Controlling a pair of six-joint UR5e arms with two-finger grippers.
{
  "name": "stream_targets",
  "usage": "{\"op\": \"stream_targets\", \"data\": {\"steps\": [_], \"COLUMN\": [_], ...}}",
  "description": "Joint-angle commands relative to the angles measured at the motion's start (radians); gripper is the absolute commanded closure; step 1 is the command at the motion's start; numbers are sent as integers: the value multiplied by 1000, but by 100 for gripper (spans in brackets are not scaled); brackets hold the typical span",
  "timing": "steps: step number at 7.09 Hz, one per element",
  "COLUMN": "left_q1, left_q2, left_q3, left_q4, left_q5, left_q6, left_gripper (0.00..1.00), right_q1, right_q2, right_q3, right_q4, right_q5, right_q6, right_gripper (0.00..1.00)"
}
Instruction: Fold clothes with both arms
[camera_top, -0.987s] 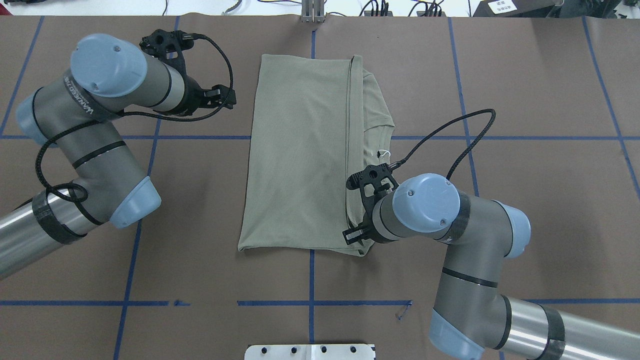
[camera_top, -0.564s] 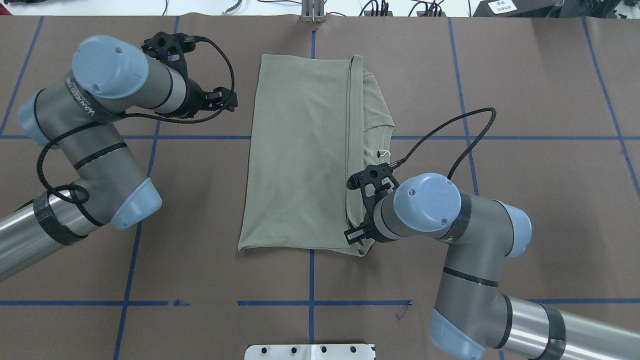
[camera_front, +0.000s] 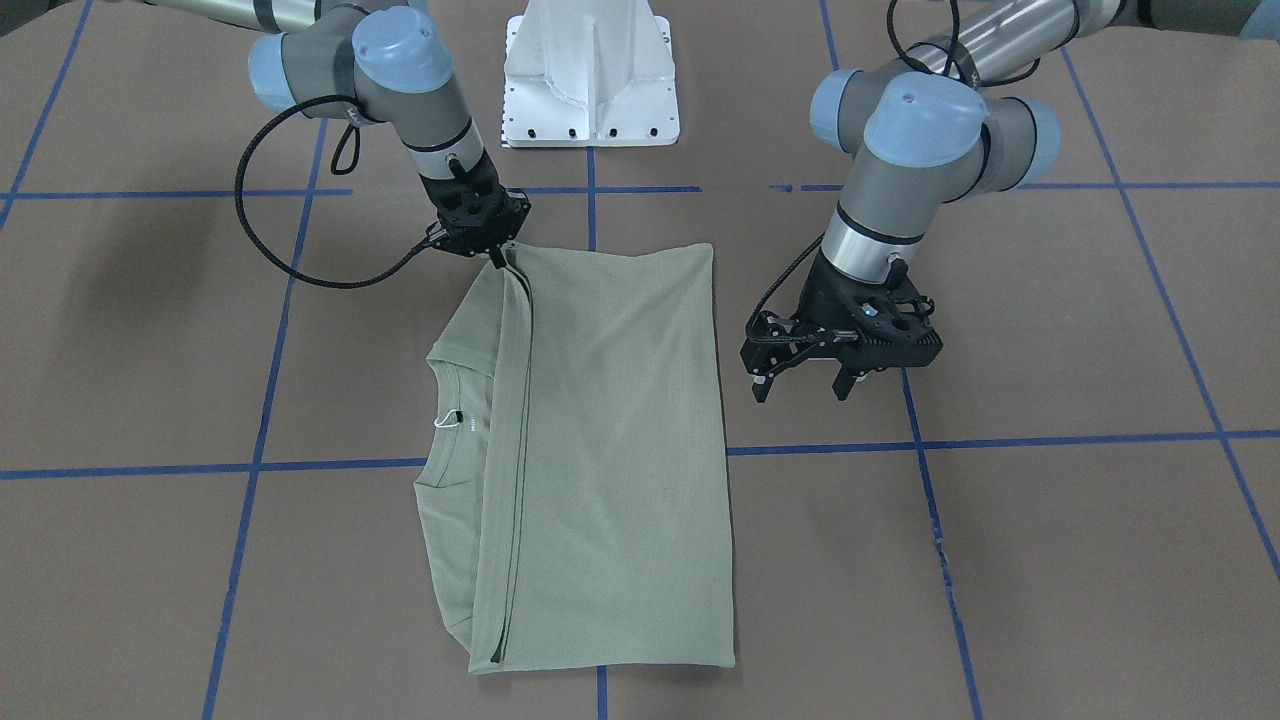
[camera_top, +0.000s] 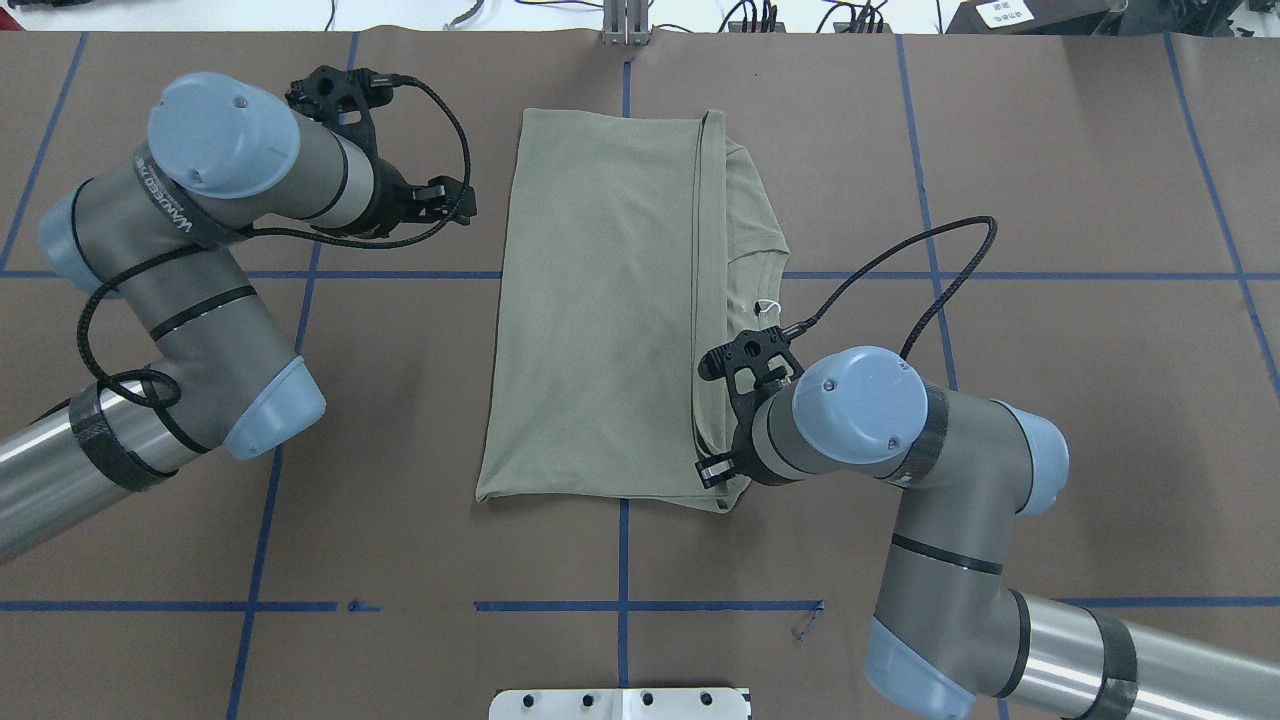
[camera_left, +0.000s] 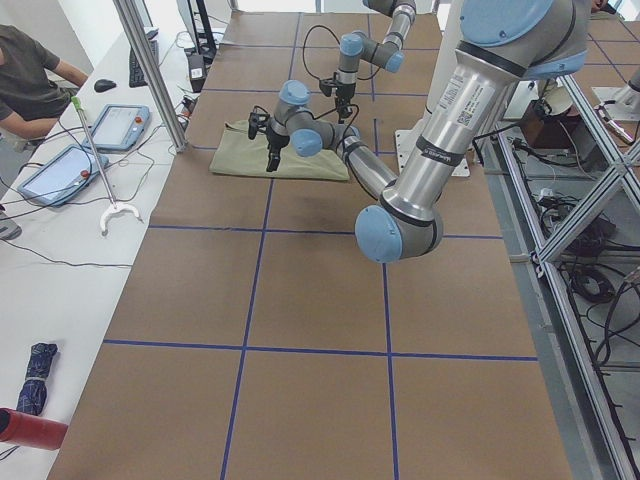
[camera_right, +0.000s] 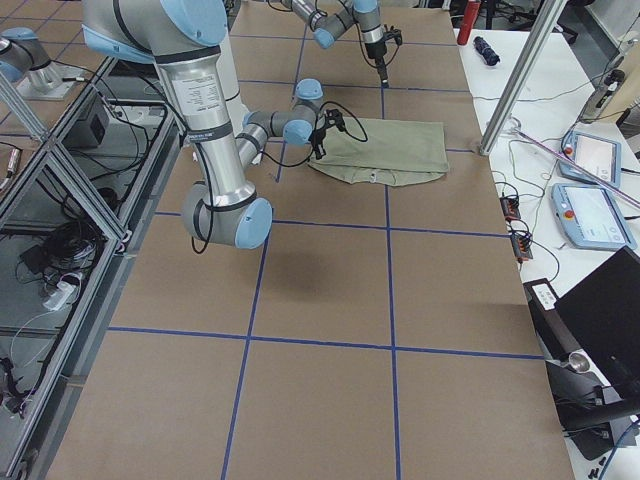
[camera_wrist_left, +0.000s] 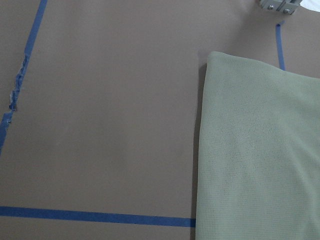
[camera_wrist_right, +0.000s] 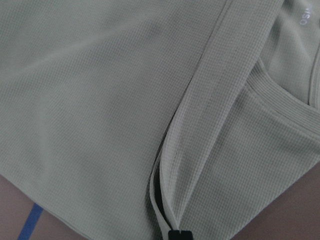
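Barely anything has moved in the last second: the sage-green shirt (camera_top: 600, 300) stays mid-tabletop (camera_top: 1050, 150), folded lengthwise. My left pincer (camera_front: 800, 390) creeps toward its long edge, prongs spread, holding nothing. The right pincer (camera_front: 495, 258) sits at the near hem corner and it's gripping the folded edge. Looks like I'm lining up the next fold

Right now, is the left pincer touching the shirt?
No, the left pincer hangs open beside the shirt, with brown table showing between them.
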Motion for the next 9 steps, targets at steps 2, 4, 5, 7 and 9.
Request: {"op": "stream_targets", "data": {"steps": [2, 4, 5, 7, 9], "left_q1": [5, 5, 7, 22, 24], "left_q2": [-1, -3, -1, 2, 0], "left_q3": [5, 7, 9, 10, 10], "left_q4": [-2, -3, -3, -3, -5], "left_q5": [0, 1, 1, 1, 1], "left_q6": [0, -1, -1, 0, 0], "left_gripper": [0, 0, 0, 0, 0], "right_q1": [4, 6, 6, 9, 23], "right_q2": [-68, -191, -240, -248, -239], "right_q3": [64, 92, 123, 164, 174], "right_q4": [-3, 0, -2, -8, -3], "right_q5": [9, 40, 43, 84, 92], "right_q6": [14, 15, 18, 23, 21], "right_gripper": [100, 100, 100, 100, 12]}}
